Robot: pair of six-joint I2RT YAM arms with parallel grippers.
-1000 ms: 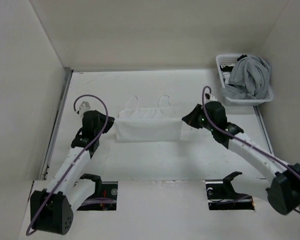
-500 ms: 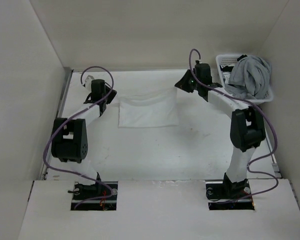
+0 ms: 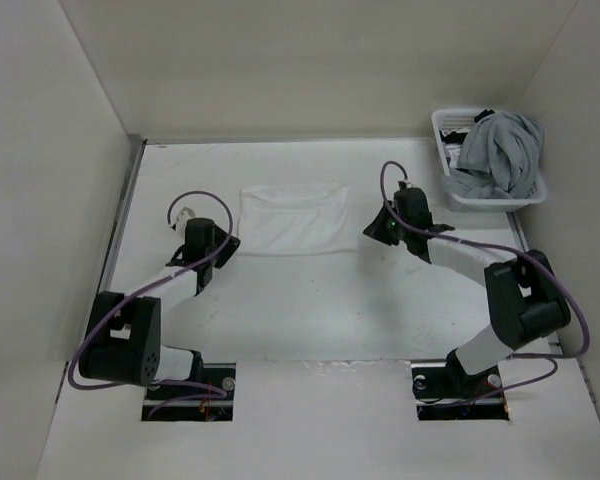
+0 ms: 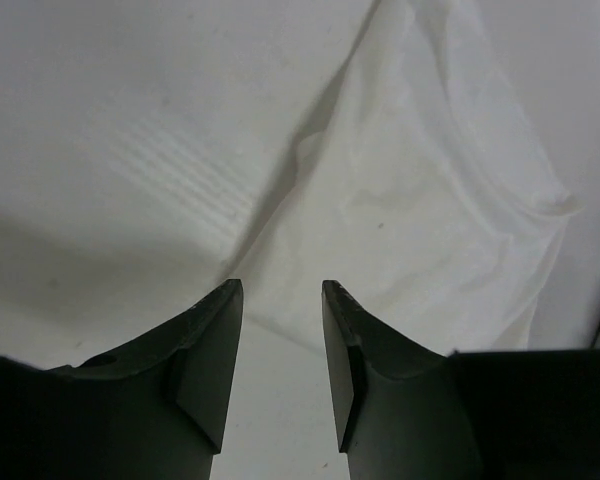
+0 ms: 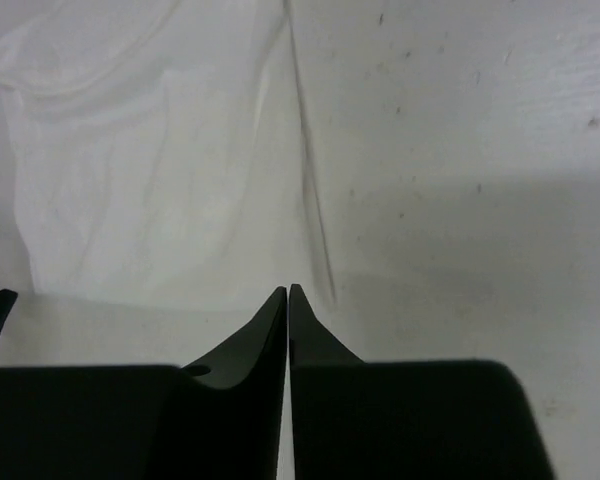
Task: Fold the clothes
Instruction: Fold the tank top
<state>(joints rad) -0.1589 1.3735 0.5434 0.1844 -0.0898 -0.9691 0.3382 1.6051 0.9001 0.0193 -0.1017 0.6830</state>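
White garment (image 3: 292,215) lies flat; left gripper (image 4: 282,290) part-open, right gripper (image 5: 287,292) closed, both empty (we should pinch matching corners evenly next).

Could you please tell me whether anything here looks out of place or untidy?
Only the grey garments: they are heaped above the white basket and drape over its rim. The white garment lies folded flat, a slightly uneven rectangle with mild wrinkles.
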